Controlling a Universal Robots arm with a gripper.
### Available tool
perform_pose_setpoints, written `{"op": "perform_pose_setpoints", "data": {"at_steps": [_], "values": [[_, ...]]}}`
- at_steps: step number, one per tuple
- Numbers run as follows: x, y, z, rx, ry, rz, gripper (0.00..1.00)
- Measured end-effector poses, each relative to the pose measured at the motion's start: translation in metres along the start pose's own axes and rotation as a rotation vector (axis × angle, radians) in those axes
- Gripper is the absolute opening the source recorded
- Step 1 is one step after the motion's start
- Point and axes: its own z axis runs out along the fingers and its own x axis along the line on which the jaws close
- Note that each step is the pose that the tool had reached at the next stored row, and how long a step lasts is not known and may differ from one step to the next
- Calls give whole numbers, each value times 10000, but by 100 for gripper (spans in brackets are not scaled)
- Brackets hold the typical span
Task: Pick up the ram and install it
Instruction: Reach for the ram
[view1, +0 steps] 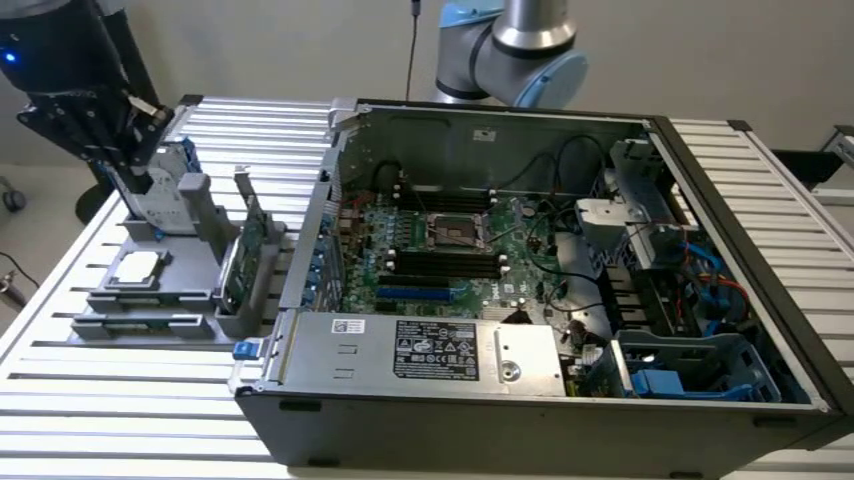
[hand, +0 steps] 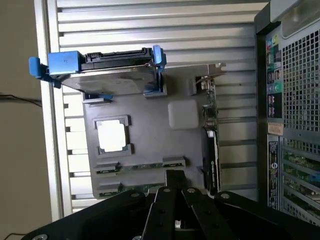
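Two ram sticks stand on edge as thin green strips (hand: 137, 166) in slots of a grey parts tray (hand: 150, 130), which lies on the slatted table (view1: 80, 400) at the exterior view's left. My black gripper (hand: 175, 175) hangs over that tray, its fingers drawn together with nothing between them, their tips well above the closer ram slots. In the exterior view the gripper (view1: 120, 175) is above the tray's (view1: 187, 275) near end, in front of the upright hard drive (view1: 167, 195). The motherboard's empty black memory slots (view1: 441, 265) lie inside the open computer case (view1: 534, 410).
The tray also carries a silver hard drive in a blue caddy (hand: 107, 75), a square processor (hand: 111, 136) and a green expansion card with a metal bracket (hand: 210, 135) standing on edge. The case's grilled back wall (hand: 295, 100) rises right next to the tray.
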Motion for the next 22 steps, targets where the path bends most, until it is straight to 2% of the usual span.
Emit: {"op": "perform_pose_setpoints", "data": {"at_steps": [9,22], "values": [[401,-45,96,16,0,-1,11],[390,-359,89,13,6,-125,11]]}}
